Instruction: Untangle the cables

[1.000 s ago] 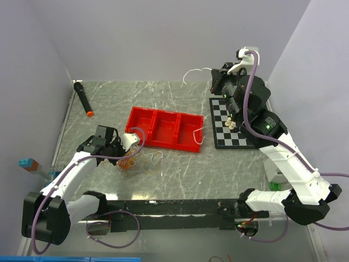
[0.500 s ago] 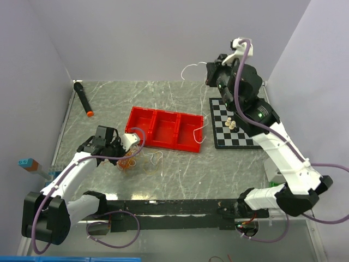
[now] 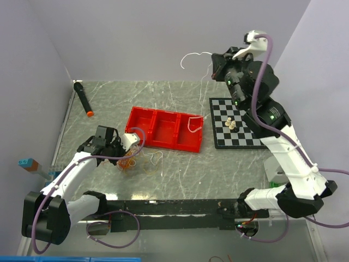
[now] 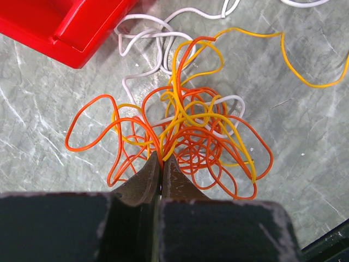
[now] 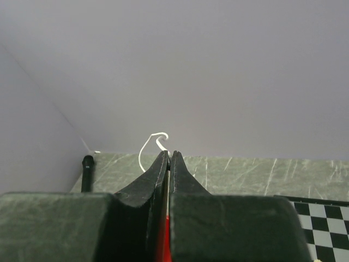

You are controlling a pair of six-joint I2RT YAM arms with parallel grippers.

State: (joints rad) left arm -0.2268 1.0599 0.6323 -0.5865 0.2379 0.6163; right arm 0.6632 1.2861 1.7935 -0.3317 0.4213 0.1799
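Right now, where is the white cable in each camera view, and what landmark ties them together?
Top external: white cable held high, upper right of centre, pinched in the right gripper, trailing down to the red tray.
Left wrist: white cable loops along the top, beside the red tray's corner.
Right wrist: white cable curls just above the shut right gripper.
Landmark: red tray, top-left in left wrist, centre in top external.
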